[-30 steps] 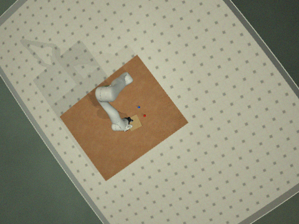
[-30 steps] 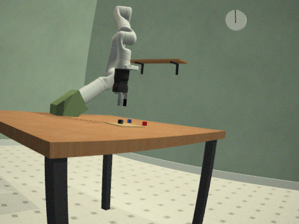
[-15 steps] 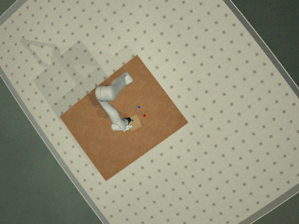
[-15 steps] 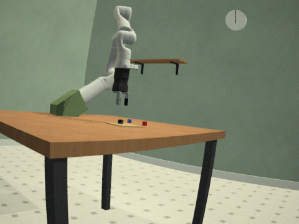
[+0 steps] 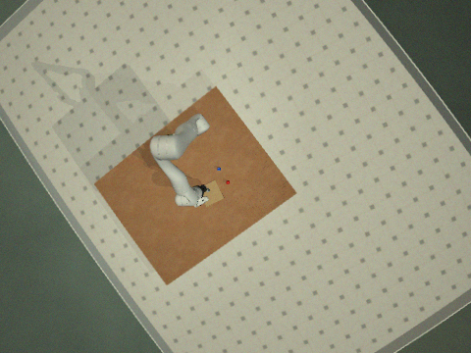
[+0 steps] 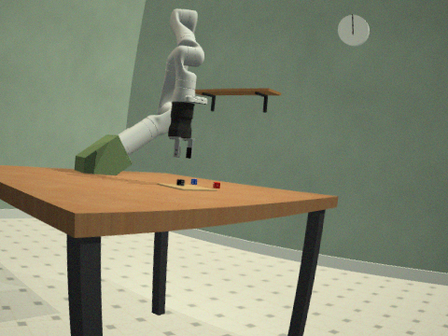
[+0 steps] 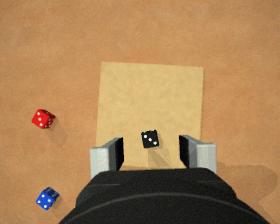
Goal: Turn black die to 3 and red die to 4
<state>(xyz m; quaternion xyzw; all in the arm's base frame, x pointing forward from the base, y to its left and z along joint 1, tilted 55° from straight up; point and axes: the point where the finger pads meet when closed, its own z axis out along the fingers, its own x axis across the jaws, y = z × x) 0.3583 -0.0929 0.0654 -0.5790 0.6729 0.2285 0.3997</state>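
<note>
The black die [image 7: 150, 139] lies flat on the tan mat [image 7: 150, 115], near the mat's close edge, with three pips on top. It also shows in the side view [image 6: 180, 182]. My gripper [image 7: 151, 148] [image 6: 182, 151] is open and empty, raised well above the die. The red die [image 7: 43, 118] lies on the bare table left of the mat, off it. The blue die [image 7: 46, 198] lies on the table at the lower left, also off the mat. In the side view the blue die [image 6: 193, 181] and red die [image 6: 217, 185] sit to the right of the black one.
The wooden table [image 6: 140, 197] carries only the mat and the dice. The arm's green base [image 6: 103, 156] stands at the table's far left. A wall shelf [image 6: 238, 91] hangs behind the arm.
</note>
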